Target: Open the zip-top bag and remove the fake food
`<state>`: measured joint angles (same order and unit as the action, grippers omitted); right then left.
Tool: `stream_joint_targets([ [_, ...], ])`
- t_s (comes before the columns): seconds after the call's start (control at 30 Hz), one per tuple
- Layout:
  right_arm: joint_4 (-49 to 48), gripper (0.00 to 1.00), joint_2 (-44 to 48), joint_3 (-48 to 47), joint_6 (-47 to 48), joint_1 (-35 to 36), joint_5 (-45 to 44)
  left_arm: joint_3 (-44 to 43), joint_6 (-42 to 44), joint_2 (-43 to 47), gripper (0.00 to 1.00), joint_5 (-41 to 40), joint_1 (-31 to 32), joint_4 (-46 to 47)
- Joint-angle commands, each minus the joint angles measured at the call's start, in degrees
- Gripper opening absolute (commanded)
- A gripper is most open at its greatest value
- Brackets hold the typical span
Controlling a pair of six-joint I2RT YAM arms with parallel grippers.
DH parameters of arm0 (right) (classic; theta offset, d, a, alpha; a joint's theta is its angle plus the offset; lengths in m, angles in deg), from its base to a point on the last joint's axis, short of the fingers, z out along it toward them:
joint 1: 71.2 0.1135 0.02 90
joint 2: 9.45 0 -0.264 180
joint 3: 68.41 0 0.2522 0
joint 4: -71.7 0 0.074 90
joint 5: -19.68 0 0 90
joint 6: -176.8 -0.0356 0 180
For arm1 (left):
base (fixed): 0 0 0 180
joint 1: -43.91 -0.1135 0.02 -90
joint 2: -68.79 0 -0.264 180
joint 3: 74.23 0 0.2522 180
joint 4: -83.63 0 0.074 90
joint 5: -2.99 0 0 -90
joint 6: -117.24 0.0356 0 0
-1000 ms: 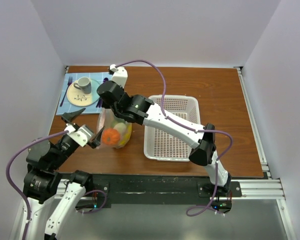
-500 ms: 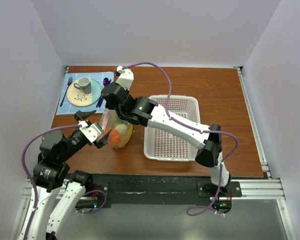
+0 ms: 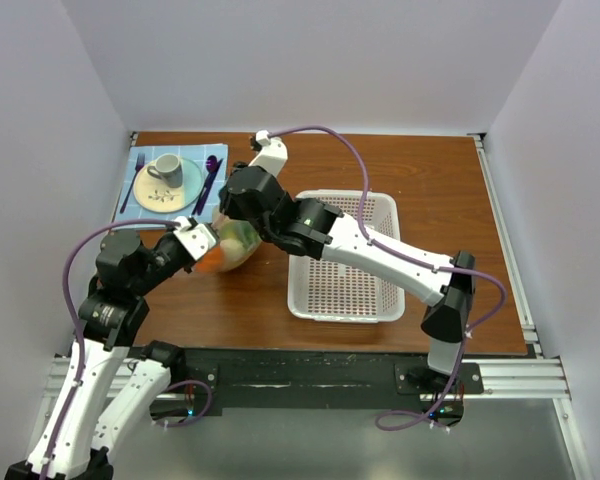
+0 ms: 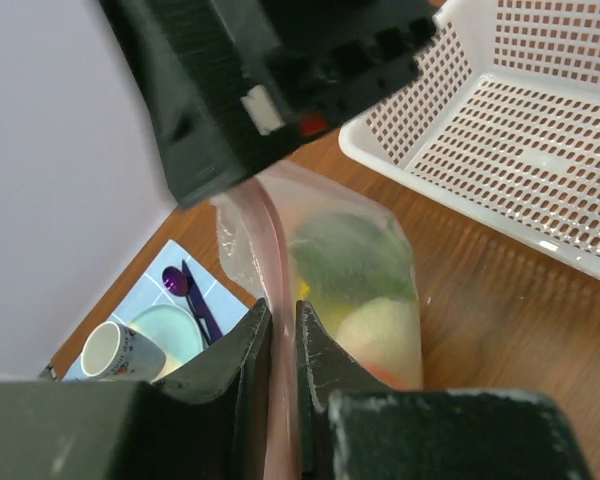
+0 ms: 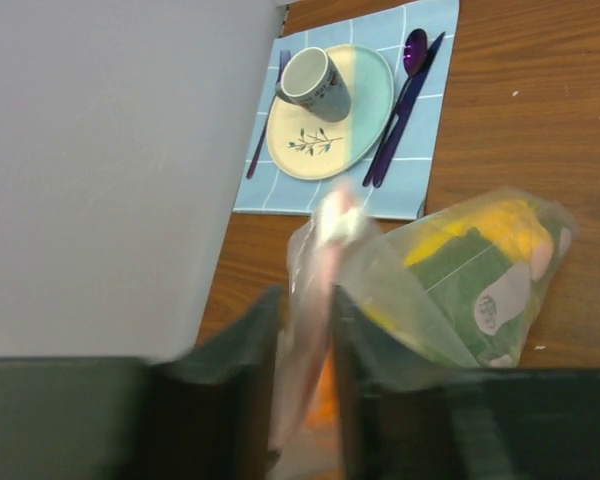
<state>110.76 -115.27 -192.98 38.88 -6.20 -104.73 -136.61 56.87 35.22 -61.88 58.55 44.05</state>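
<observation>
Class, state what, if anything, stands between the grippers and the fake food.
Only the zip-top bag itself: its clear plastic encloses the fake food. The left gripper pinches its zip strip; the right gripper is letting go of it. Nothing else visible intervenes.

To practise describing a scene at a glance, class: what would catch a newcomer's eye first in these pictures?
First, both arms meet over the zip-top bag left of centre. The left pincer pinches and the right pincer lets go of its pink strip, with fake food inside. Next come the white basket to its right and the cup on a plate at the back-left corner.
</observation>
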Motion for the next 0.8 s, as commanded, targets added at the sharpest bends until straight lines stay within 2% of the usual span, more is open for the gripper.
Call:
stream_joint_targets([
  [0.0, -11.13, 0.68, 8.41, 8.89, 6.24, 0.49, 6.09, -4.20, -0.27, -0.45, 0.16, -1.83, -0.31, 3.50],
  [0.07, -17.87, 0.95, 12.02, 14.18, 11.94, -0.04, 8.65, -4.81, -0.54, -0.10, 0.16, -3.41, -0.31, 3.33],
  [0.1, -20.18, 0.99, 13.61, 19.95, 13.28, -0.91, 11.19, -5.08, -0.62, -0.01, 0.15, -4.02, -0.31, 3.24],
  [0.23, -35.97, 0.99, 23.88, 34.49, 23.46, -3.38, 18.30, -6.75, -0.71, 0.69, 0.13, -5.53, -0.31, 1.31],
  [0.27, -38.11, 0.99, 25.21, 39.39, 29.67, -3.64, 20.42, -7.27, -0.62, 0.78, 0.13, -5.26, -0.39, 0.61],
  [0.33, -42.67, 0.99, 28.63, 43.90, 39.59, -4.08, 24.72, -9.29, -0.62, 0.60, 0.11, -3.69, -0.39, -1.76],
  [0.43, -51.44, 0.99, 32.15, 53.65, 47.02, -5.22, 31.04, -12.63, -0.54, -0.10, 0.07, -0.70, -0.31, -5.80],
  [0.53, -56.74, 0.98, 33.39, 57.89, 44.25, -10.13, 39.48, -15.53, 1.04, -1.15, 0.04, 4.13, -0.39, -10.89],
  [0.57, -58.85, 0.98, 33.75, 59.11, 42.93, -13.37, 46.47, -16.06, 1.57, -1.50, 0.04, 5.45, -0.39, -12.13],
  [0.63, -64.75, 0.98, 33.75, 60.00, 39.94, -16.02, 51.88, -17.47, 3.59, -2.38, 0.02, 9.05, -0.31, -15.65],
  [0.77, -65.56, 0.96, 33.05, 57.20, 38.87, -20.42, 61.64, -20.10, 8.16, -4.14, 0.01, 14.07, -0.31, -22.59],
])
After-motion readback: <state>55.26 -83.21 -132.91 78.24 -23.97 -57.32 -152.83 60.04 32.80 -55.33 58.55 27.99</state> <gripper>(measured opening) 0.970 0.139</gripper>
